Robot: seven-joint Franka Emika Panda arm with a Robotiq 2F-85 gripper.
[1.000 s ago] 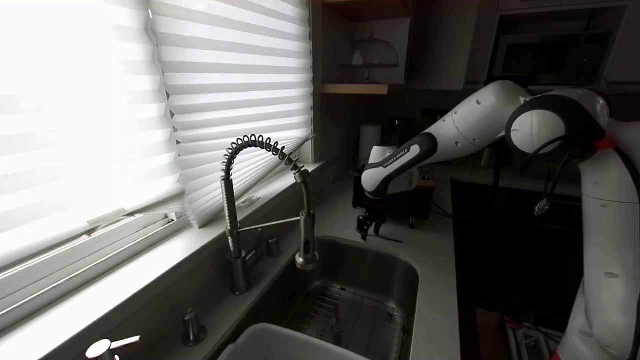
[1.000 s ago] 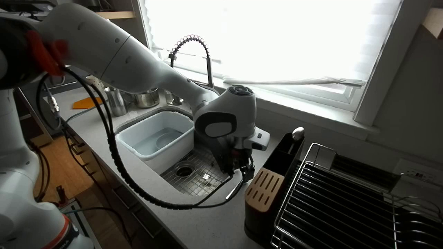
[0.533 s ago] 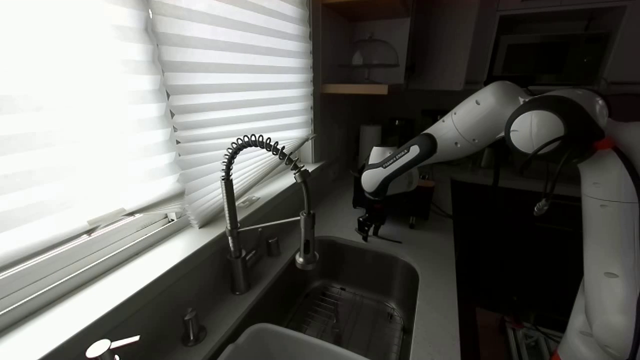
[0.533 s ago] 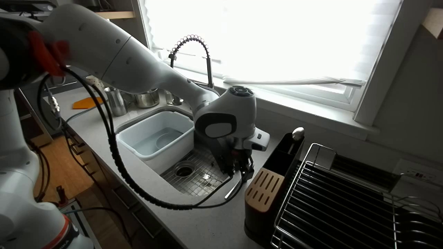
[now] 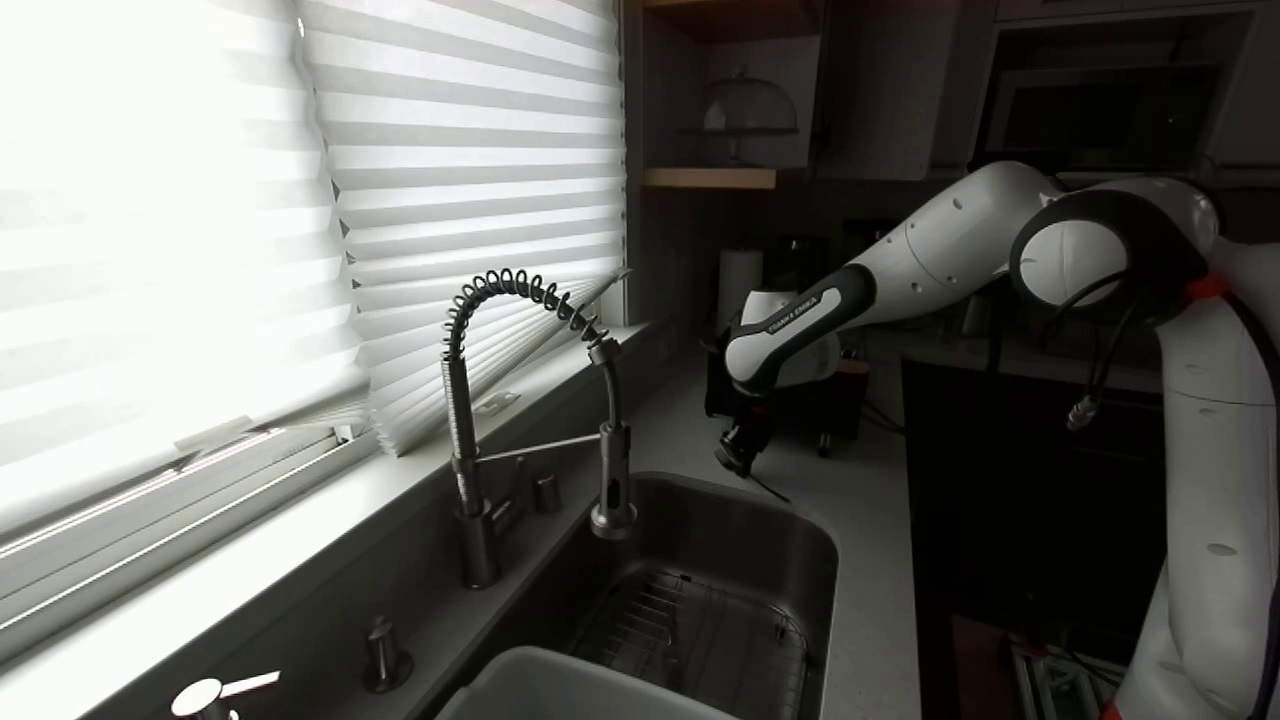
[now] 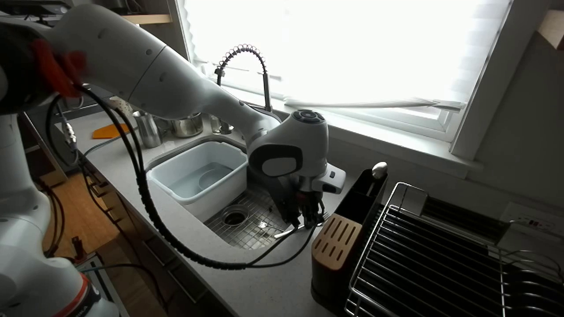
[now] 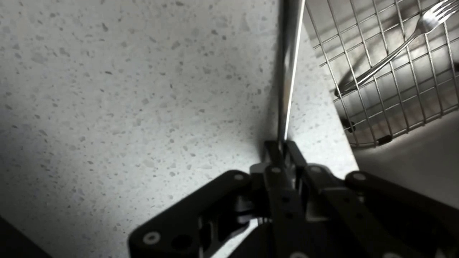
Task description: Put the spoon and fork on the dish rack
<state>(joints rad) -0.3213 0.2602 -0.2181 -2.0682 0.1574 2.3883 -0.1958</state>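
Pinched fork [image 7: 289,71] needs height first

With fingers [image 7: 272,152] closed on it, it is over the worktop [image 7: 143,107], left of the dish rack [image 6: 432,259] in an exterior view. Best raised past the rim of the caddy [image 6: 327,284], then carried right. Forks: two, with another fork [image 7: 394,53] in the sink [image 7: 401,165]; one spoon [image 6: 379,170], in the caddy; one rack.

In an exterior view, the jaws are viewed from above and nearly shut, along the white pleated blind [image 5: 470,150] and across the grey steel sink basin [image 5: 765,535]. In an exterior view, they are looked down on from nearer, toward the blind, past the boxy black dish rack with metal bars [image 6: 432,255]. In the wrist view, the speckled grey worktop [image 7: 143,107] is faced from close above, just behind the jaws. Part of the sink basin beside them is shared by all three.
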